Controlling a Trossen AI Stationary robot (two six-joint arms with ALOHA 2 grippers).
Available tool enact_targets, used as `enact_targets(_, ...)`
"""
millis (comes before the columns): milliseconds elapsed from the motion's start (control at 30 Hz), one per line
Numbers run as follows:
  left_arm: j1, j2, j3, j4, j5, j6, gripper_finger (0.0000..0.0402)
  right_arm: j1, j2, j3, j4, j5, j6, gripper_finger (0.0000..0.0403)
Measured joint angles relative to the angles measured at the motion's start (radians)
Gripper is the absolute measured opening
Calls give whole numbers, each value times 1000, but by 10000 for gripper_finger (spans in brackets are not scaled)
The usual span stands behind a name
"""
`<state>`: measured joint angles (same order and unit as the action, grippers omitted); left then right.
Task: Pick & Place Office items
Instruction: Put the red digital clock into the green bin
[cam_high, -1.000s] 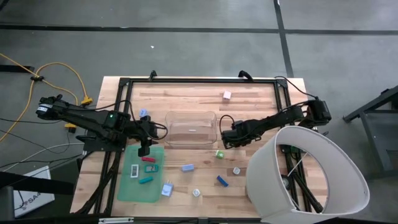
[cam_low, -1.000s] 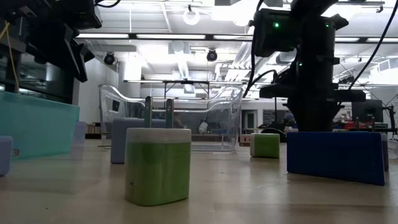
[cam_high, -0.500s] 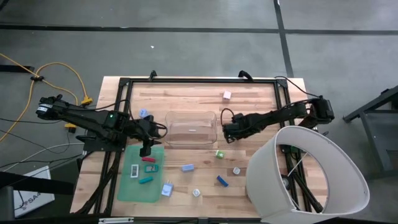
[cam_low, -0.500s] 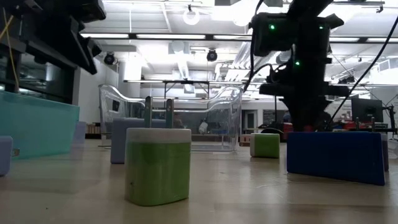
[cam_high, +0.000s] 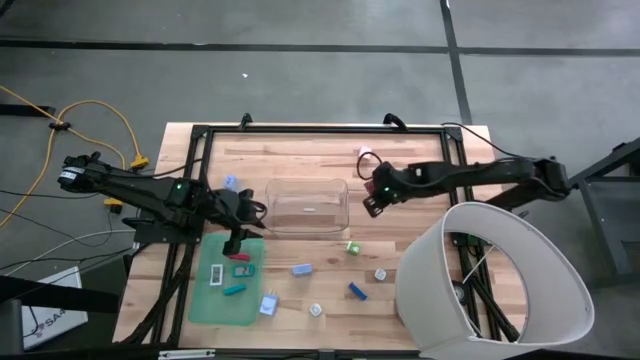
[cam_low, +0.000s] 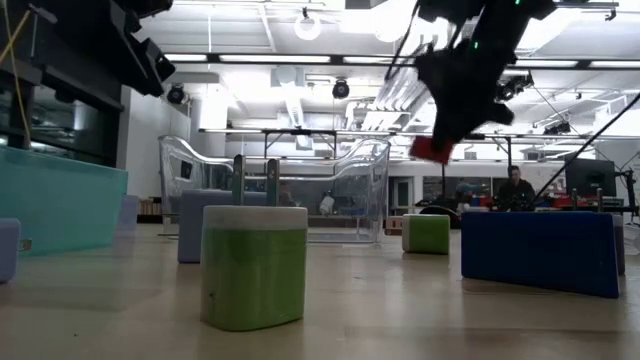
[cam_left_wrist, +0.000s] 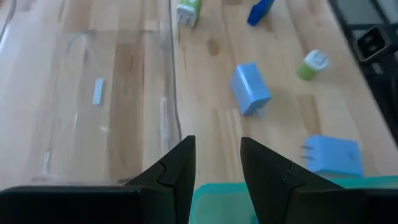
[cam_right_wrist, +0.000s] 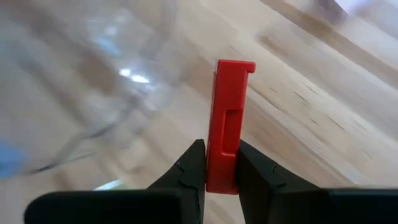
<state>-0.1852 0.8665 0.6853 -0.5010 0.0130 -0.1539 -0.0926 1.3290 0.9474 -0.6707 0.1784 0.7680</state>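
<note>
1. The pale wooden table (cam_high: 310, 160) carries everything, with the clear rectangular plastic bin (cam_high: 307, 207) near its middle serving as the reference for all else.
2. A green tray with raised walls stands on the left arm's side of the bin, toward the front edge of the table.
3. The left gripper (cam_high: 234, 236) hangs over the tray edge nearest the bin; its two dark fingers (cam_left_wrist: 176, 168) stand slightly apart with nothing between them.
4. The right gripper (cam_high: 373, 203) is lifted above the table just beside the bin's other end, its fingers (cam_right_wrist: 194, 163) clamped on a flat red rectangular piece (cam_right_wrist: 227, 124) that stands on end between them.
5. In the tray lie a white-framed green piece (cam_high: 216, 273), a red piece (cam_high: 240, 257), a teal block (cam_high: 242, 269) and a teal bar (cam_high: 234, 290).
6. On bare wood in front of the bin sit a light blue block (cam_high: 301, 269), a green-and-white cube (cam_high: 352, 247), a dark blue block (cam_high: 357, 290), a blue plug-like piece (cam_high: 268, 304) and two small whitish pieces (cam_high: 380, 273), the second (cam_high: 316, 310) nearer the front edge.
7. Behind the bin, a pale pink cube (cam_high: 365, 153) sits near the far rail, and a small blue piece (cam_high: 231, 183) lies off the bin's far corner on the left arm's side.
</note>
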Motion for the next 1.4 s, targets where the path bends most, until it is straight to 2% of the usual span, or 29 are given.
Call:
enact_targets(167,45,0,0,32,64,0,123,1,-50,0,128,-112,-97,55)
enact_targets(333,176,0,0,71,171,16,123,-11,-32,0,281,-251,-170,55)
enact_targets(633,494,58,0,235,672,19,123,-54,77,1,564,-453,-277,55)
enact_targets(733,561,122,0,319,765,-16,123,-63,115,1,648,-481,-302,55)
enact_targets(867,590,213,0,479,848,-64,123,-65,152,0,749,-503,-330,55)
enact_targets(1033,584,301,0,686,837,-113,123,-57,180,0,832,-501,-347,55)
enact_targets(1233,563,335,0,750,658,-66,123,-57,182,0,894,-494,-347,55)
enact_targets(1400,540,335,0,793,563,-26,123,-58,182,0,933,-492,-353,55)
